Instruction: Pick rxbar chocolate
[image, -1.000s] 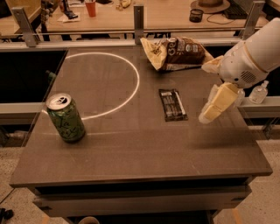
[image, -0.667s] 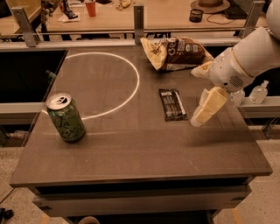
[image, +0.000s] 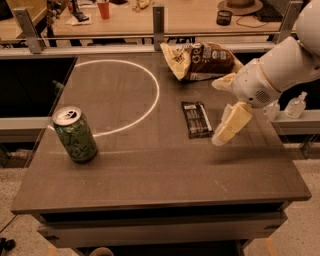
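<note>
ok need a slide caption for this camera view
Open gripper hovers beside the rxbar chocolate on the table, with a green can and chip bag apart from it.

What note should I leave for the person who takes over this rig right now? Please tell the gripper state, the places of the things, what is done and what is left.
Gripper: hangs above the table, just right of the rxbar chocolate, not touching it and carrying nothing.
Rxbar chocolate: lies flat on the table, right of the white circle, in front of the chip bag.
Green can: stands upright at the left side, far from the bar.
Done: the arm is brought close to the bar.
Left: move over the bar, come down, grasp it and lift it.
</note>
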